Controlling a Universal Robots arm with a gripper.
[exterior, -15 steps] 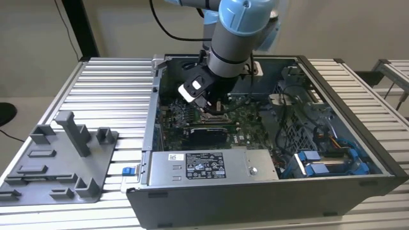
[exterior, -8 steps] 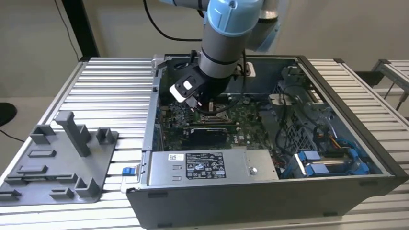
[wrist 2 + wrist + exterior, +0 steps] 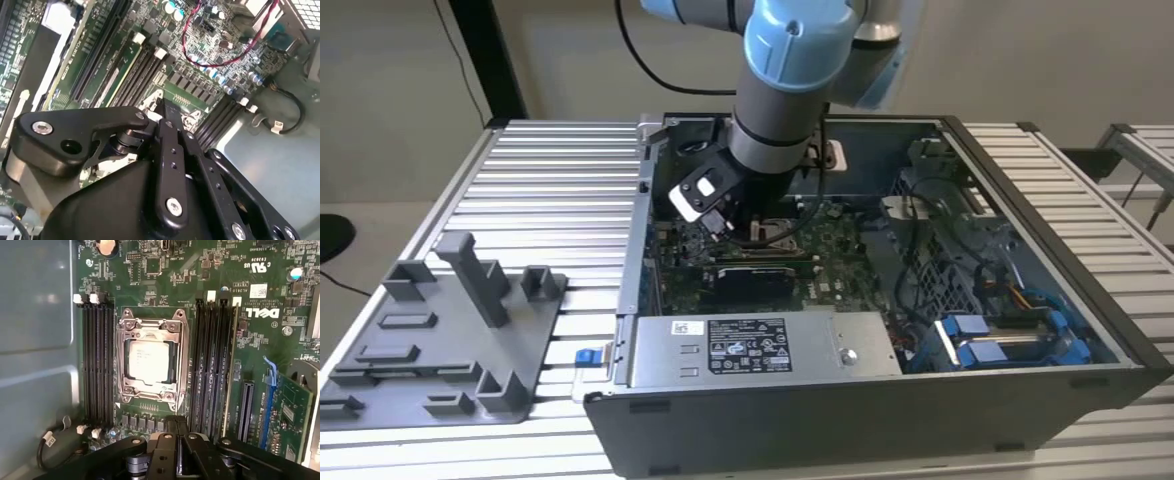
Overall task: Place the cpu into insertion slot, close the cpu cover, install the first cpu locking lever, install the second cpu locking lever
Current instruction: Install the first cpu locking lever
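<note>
Hung with fingers (image 3: 167,135) pressed together and empty, close beside the cpu (image 3: 148,360), itself lying framed under the lowered cpu cover (image 3: 183,355).

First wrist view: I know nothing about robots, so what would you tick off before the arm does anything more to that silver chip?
1. Silver-grey square chip lies flat in place: ok.
2. Thin silvery metal cover frame down around the chip: ok.
3. Cover frame locked down: cannot tell.
4. Black hand off the chip, beside the cover frame: ok.
5. Nothing lying across the cover frame's window: ok.
</note>
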